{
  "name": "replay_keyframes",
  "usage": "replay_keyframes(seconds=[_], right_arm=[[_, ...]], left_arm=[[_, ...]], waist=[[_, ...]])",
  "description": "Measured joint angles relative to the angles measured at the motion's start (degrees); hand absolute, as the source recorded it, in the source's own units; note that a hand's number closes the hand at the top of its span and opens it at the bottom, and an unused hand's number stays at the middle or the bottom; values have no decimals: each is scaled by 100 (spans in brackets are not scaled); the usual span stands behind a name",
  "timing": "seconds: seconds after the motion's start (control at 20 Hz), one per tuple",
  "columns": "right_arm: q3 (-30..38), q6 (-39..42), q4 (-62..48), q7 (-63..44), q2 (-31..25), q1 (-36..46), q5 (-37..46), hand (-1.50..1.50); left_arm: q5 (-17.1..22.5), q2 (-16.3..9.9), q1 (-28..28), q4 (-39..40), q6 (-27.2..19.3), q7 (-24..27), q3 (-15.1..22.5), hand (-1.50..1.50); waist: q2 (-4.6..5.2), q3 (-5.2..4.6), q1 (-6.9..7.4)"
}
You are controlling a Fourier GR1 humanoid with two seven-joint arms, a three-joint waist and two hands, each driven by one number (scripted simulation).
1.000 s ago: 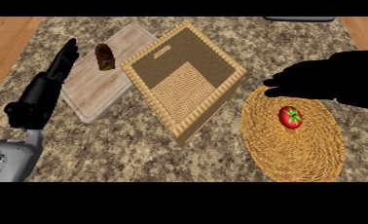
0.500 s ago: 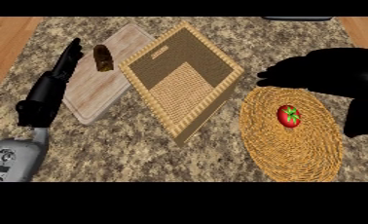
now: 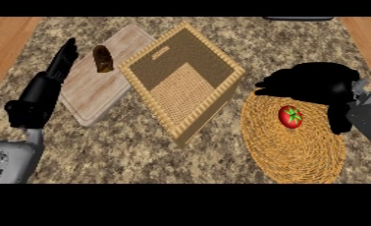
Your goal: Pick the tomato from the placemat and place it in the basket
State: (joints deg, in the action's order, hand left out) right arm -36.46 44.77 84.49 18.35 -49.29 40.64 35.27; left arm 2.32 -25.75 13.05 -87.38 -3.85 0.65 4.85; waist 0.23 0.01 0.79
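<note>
A red tomato [image 3: 290, 117] with a green stem sits on the round woven placemat [image 3: 290, 146] at the right. My right hand [image 3: 311, 82] hovers just behind and above the tomato, fingers spread toward the left and not touching it. The square wicker basket [image 3: 182, 81] stands in the middle of the counter, left of the placemat. My left hand [image 3: 51, 80] rests at the left edge with straight fingers pointing up, holding nothing.
A pale wooden cutting board [image 3: 98, 82] lies left of the basket, with a dark brown object [image 3: 103, 58] on its far end. A grey object [image 3: 297, 18] shows at the counter's far right edge. Wooden floor borders the counter at both sides.
My right hand has moved slightly nearer, closing in toward the tomato. The tomato, basket and left hand have stayed put.
</note>
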Motion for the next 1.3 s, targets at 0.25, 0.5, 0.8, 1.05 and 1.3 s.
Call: replay_keyframes(seconds=[0.25,0.5,0.8,1.05,1.3], right_arm=[[-293,-554,-730,426,274,-98,699,-150],[-253,-940,-1318,891,471,-118,1199,-150],[-133,-1367,-1815,1230,877,-291,1676,-150],[68,-1703,-2049,1489,1056,-508,2008,-150],[325,-1761,-2257,1699,1210,-564,2259,-150]], left_arm=[[-76,59,-103,-160,55,-50,-63,0],[-195,165,-116,-182,121,-102,-130,0],[-324,272,-142,-209,204,-112,-255,0],[-353,337,-78,-62,344,-65,-415,0],[-537,497,-122,-8,363,64,-438,0]], waist=[[-3,1,13],[-9,1,-14],[-15,-1,-32],[-17,-2,-52],[-20,-1,-56]])
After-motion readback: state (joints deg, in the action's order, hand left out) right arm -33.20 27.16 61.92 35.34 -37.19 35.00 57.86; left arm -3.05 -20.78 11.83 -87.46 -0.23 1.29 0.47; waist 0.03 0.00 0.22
